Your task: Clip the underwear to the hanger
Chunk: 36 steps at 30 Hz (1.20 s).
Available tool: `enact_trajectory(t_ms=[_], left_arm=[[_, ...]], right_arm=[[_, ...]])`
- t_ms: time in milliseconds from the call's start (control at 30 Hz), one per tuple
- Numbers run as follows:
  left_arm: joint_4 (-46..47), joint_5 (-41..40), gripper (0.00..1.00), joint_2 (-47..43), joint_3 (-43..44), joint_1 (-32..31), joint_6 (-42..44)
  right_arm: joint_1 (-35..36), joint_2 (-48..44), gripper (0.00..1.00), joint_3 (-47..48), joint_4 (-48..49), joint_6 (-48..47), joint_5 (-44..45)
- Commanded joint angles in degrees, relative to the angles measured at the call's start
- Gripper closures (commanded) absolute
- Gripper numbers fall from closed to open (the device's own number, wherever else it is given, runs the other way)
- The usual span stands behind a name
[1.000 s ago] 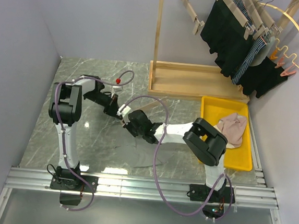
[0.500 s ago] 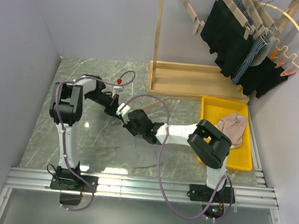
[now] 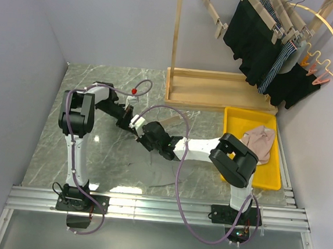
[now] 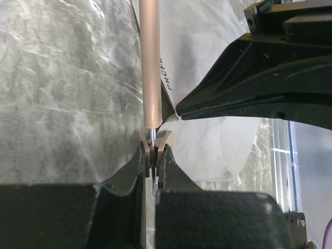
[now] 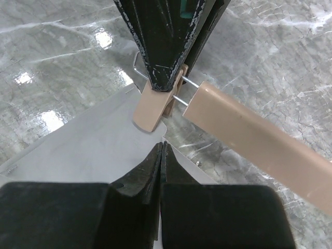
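The hanger (image 4: pixel 150 62) lies on the marble table as a pale wooden bar with a thin wire at its end. My left gripper (image 4: pixel 154 142) is shut on the hanger's wooden clip (image 5: pixel 150 111), squeezing its tails. The light grey underwear (image 5: pixel 88 150) lies flat beside and under the clip's mouth. My right gripper (image 5: pixel 162 146) is shut on the underwear's edge, right in front of the clip. In the top view the two grippers meet at mid-table, left gripper (image 3: pixel 133 123) and right gripper (image 3: pixel 142 131). The underwear (image 3: pixel 161 169) trails toward the near edge, and a short piece of the hanger (image 3: pixel 168 120) shows.
A wooden rack (image 3: pixel 216 89) stands at the back with black garments (image 3: pixel 250 38) and a yellow hoop hanger (image 3: pixel 331 40) hung on it. A yellow tray (image 3: pixel 267 174) at the right holds a beige-pink garment (image 3: pixel 258 144). Walls close in on the left and right.
My right arm has shifted slightly, and more of the underwear now shows on the table below it. The left gripper stays clamped on the clip.
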Motion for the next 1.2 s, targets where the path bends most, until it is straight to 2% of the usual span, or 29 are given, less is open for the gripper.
enact_trajectory(t_ms=[0,433,533,633,667,867,1067,1167], left_arm=[[-3.7,1.6,1.0,-0.3,1.6,-1.1,4.8],[-3.7,0.8,1.0,-0.5,1.2,-3.4,4.6],[-3.7,0.6,0.97,-0.9,0.9,-3.4,4.9],[-3.7,0.3,0.89,-0.9,0.8,-3.4,4.7],[-3.7,0.4,0.82,-0.9,0.9,-3.4,4.5],[-3.7,0.2,0.62,-0.8,0.9,-3.3,4.0],[-3.7,0.2,0.52,-0.5,1.5,-3.1,3.6],[-3.4,0.4,0.51,-0.4,1.9,-2.7,2.7]], right_arm=[[0.4,-3.1,1.0,0.1,0.8,-0.5,0.5],[0.6,-4.3,1.0,-0.3,0.1,0.0,1.3],[0.6,-4.3,1.0,-0.5,0.1,-0.2,1.6],[0.5,-4.2,1.0,-0.5,0.2,-0.4,1.8],[0.6,-4.2,1.0,-0.6,0.3,-0.4,1.9],[0.5,-4.0,1.0,-0.6,0.3,-0.2,1.8],[0.5,-3.9,1.0,-0.6,0.3,-0.2,1.8],[0.4,-3.6,1.0,-0.5,0.3,-0.2,1.7]])
